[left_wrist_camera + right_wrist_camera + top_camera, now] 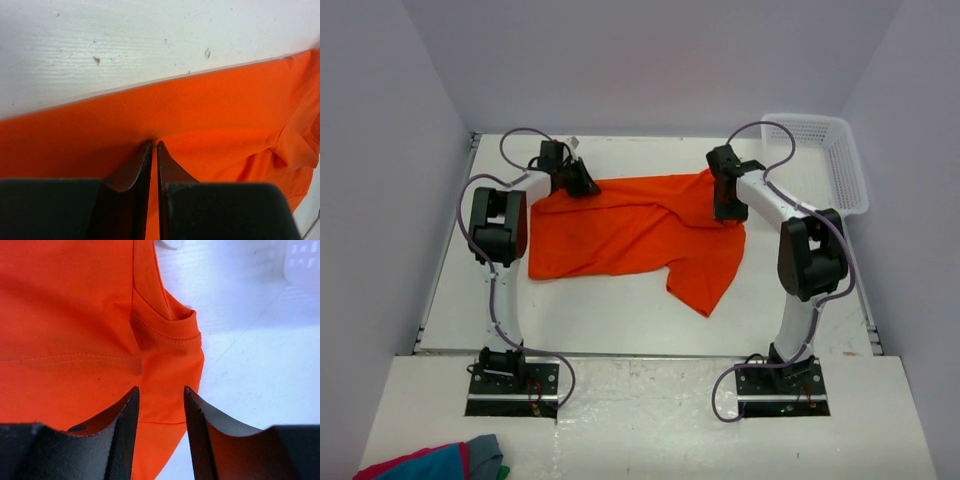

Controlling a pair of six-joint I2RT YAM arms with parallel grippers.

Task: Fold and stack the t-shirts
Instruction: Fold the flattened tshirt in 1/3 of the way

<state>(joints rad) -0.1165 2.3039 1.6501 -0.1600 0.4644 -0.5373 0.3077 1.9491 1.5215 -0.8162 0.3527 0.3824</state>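
While the t-shirt point(630, 235) lies spread across the far half of the tabletop point(620, 320), you have a pincer at each of its far corners. Your left pincer point(582, 185) is clamped on the t-shirt's far left edge. In the left wrist view its fingers point(142, 167) stand almost together with a thin fold of orange cloth pinched between them, close to where the cloth meets the bare white tabletop. Your right pincer point(725, 212) has its jaws apart over the far right corner and grips nothing; its wrist view shows the stitched sleeve point(167, 335) just beyond the tips. The t-shirt's near right part lies in a crumpled point toward you. A white basket point(840, 150) sits at the far right, apart from the t-shirt. A red, blue and grey bundle point(440, 465) lies at the near left edge.
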